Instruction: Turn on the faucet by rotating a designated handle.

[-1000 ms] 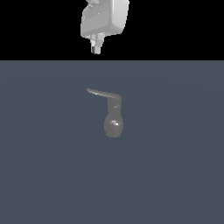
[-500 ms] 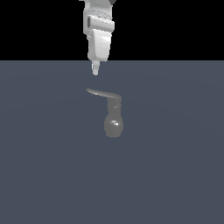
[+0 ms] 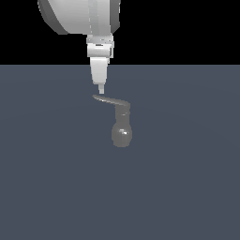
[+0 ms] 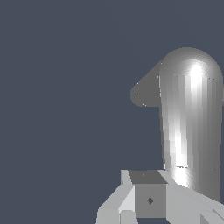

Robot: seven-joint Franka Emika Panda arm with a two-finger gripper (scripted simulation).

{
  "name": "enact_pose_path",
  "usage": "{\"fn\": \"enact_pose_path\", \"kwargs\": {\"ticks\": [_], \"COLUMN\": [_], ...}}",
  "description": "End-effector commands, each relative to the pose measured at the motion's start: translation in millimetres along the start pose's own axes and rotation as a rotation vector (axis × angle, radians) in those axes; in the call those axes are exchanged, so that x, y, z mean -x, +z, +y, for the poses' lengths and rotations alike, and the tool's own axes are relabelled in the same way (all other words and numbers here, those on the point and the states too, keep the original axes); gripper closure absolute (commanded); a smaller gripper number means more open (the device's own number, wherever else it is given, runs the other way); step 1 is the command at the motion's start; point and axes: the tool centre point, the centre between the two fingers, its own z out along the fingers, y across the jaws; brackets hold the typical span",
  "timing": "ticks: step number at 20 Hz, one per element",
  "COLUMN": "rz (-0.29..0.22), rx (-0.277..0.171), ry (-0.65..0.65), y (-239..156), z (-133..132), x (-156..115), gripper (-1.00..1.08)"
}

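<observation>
Exterior view: we are hovering the gripper (image 3: pixel 101 90) just above the free end of the handle (image 3: pixel 110 100), which is sticking out toward that view's left from the top of the faucet (image 3: pixel 122 127). The faucet is standing on the grey tabletop (image 3: pixel 187 178), near the middle of the view, bulbous body facing the camera. The fingers are reading as one narrow tip here, so they are probably closed or nearly closed, and we are holding nothing. Whether the tip is touching the handle, we cannot tell; a thin gap seems to be showing. Wrist view: the faucet (image 4: pixel 190 127) is filling one side, with the gripper (image 4: pixel 148 199) close beside it.

Progress, as we are judging it: approach looks about done, rotation not yet begun. Remaining: make contact at the lever end and sweep it round the neck.
</observation>
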Motion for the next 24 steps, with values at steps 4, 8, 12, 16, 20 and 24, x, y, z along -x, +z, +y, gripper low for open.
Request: {"fn": "enact_pose_path", "kwargs": {"ticks": [4, 8, 12, 16, 20, 24], "rz": [0.03, 0.04, 0.041, 0.041, 0.041, 0.041], "rx": [-0.014, -0.019, -0.019, -0.019, -0.019, -0.019], "ry": [0.066, 0.086, 0.089, 0.087, 0.087, 0.087], "y": [15.5, 20.4, 21.0, 21.2, 21.6, 21.9], "z": [-9.8, -12.7, -13.1, -7.7, 2.6, 13.1], "x": [0.8, 1.1, 1.2, 2.8, 5.7, 8.6], "gripper": [1.08, 1.08, 1.08, 1.08, 1.08, 1.08]}}
